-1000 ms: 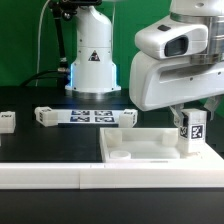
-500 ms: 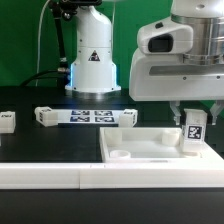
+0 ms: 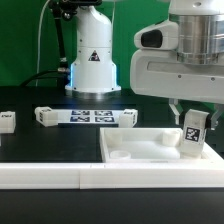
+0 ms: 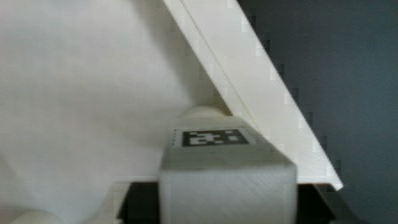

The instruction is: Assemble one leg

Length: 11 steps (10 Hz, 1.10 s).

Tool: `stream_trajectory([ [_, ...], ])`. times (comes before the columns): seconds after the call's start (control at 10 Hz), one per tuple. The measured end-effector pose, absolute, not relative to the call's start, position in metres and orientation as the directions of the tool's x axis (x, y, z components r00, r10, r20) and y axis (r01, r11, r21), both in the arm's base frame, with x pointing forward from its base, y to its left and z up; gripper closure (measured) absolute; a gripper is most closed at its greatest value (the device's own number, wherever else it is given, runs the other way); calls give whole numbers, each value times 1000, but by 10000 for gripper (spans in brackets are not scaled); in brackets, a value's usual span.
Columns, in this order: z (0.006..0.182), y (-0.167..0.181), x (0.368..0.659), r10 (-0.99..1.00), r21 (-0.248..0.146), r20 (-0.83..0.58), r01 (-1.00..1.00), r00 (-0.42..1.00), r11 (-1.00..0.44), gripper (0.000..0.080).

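The leg [image 3: 194,134], a small white post with a black-and-white tag, stands nearly upright, slightly tilted, at the exterior view's right. My gripper [image 3: 194,118] is shut on the leg's upper part and holds it over the near right corner of the large flat white piece [image 3: 150,155]. In the wrist view the leg [image 4: 228,170] fills the space between my dark fingers [image 4: 143,203], its tag facing the camera, with the flat white piece [image 4: 89,100] right behind it. The leg's lower end is hidden.
The marker board [image 3: 85,117], a long white bar with several tags, lies at the middle left. A small white tagged part [image 3: 6,121] lies at the exterior view's left edge. A white ledge [image 3: 40,176] runs along the front. The robot base [image 3: 92,60] stands behind.
My gripper with the leg has shifted slightly to the exterior view's right; the leg now leans a bit more.
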<state>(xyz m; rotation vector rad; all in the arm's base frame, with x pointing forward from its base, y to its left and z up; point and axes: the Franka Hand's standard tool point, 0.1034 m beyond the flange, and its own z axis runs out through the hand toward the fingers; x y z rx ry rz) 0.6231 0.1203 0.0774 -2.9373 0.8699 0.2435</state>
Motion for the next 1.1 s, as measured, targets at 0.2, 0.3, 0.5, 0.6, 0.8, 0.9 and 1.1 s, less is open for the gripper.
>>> stream_trajectory([
  [0.2,78,123,622,-578,-8,-177,-589,797,-808,495],
  [0.3,78,123,622,-573,-9,-177,-583,800,-812,304],
  [0.5,78,125,622,-469,-30,-173,-481,866,-876,184],
  [0.6,79,125,623,-451,-33,-172,-463,876,-886,184],
  [0.8,80,125,626,-208,-64,-132,-217,969,-974,156],
  [0.9,82,126,628,-96,-72,-102,-103,990,-992,151],
  [1.1,84,124,630,95,-80,-61,90,994,-993,150],
])
